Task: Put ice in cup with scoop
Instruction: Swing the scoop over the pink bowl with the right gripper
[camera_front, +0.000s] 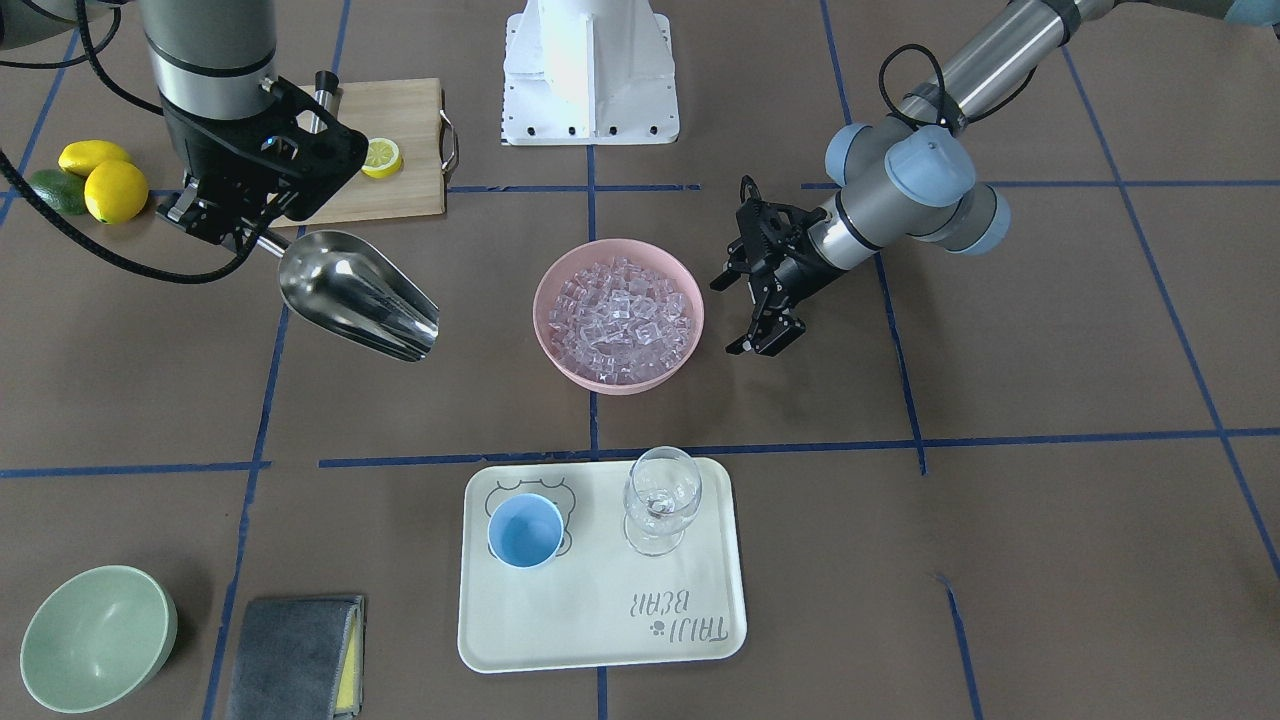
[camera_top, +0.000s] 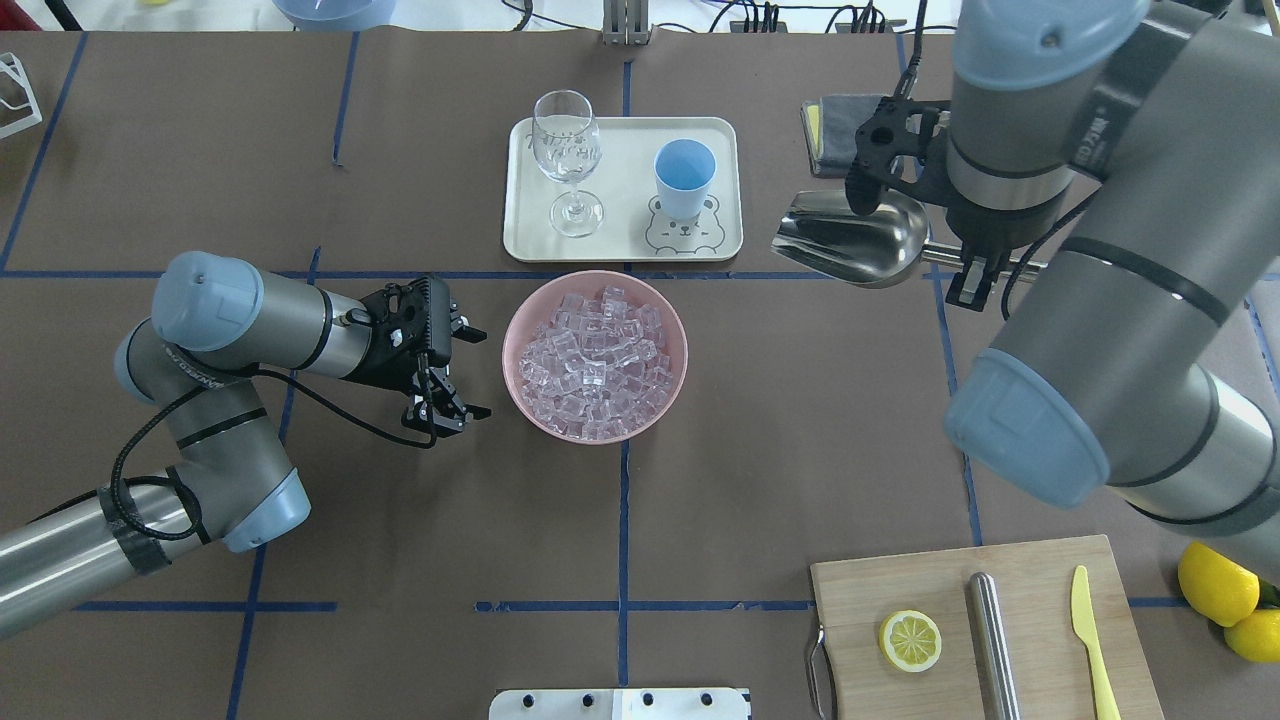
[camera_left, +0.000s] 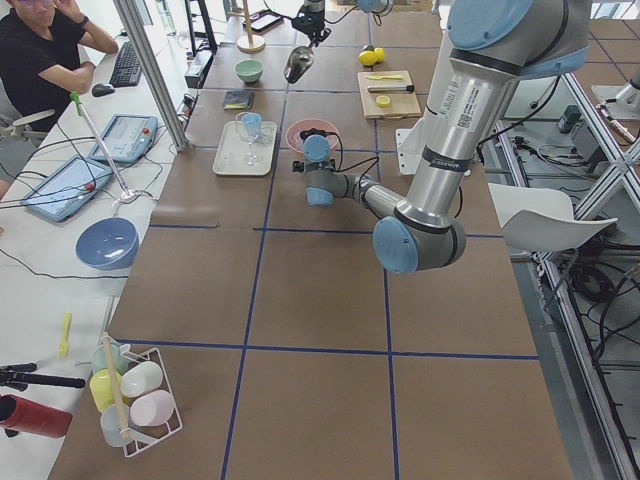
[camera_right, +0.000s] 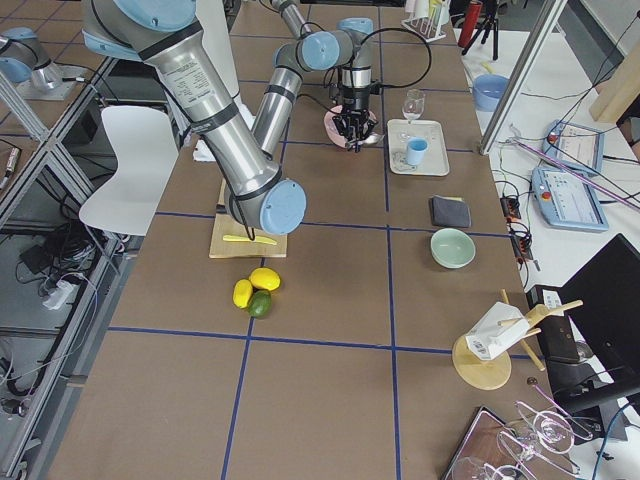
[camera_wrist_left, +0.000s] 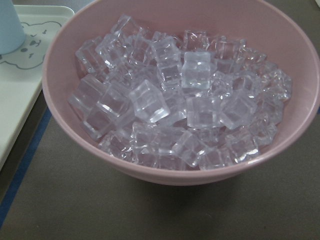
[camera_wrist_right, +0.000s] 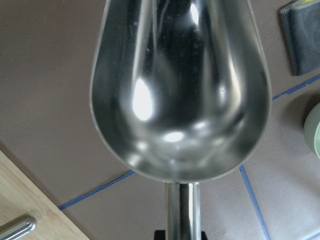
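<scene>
The steel scoop (camera_front: 355, 295) is held by its handle in my right gripper (camera_front: 258, 238), above the table and off to one side of the pink bowl (camera_front: 545, 290). Its trough (camera_wrist_right: 180, 85) is empty. The ice (camera_front: 625, 320) fills the pink bowl (camera_top: 515, 330) and shows close up in the left wrist view (camera_wrist_left: 170, 105). My left gripper (camera_top: 470, 372) is open and empty, just beside the bowl on the other side. The light-blue cup (camera_front: 525, 530) stands empty on a white tray (camera_front: 600, 620) next to a clear wine glass (camera_front: 660, 500).
A wooden cutting board (camera_top: 1040, 590) holds a lemon half (camera_top: 910, 640), a steel cylinder (camera_top: 993, 640) and a yellow knife (camera_top: 1090, 640). Whole lemons (camera_front: 115, 190) lie beside it. A green bowl (camera_front: 95, 635) and a grey cloth (camera_front: 295, 655) lie near the tray.
</scene>
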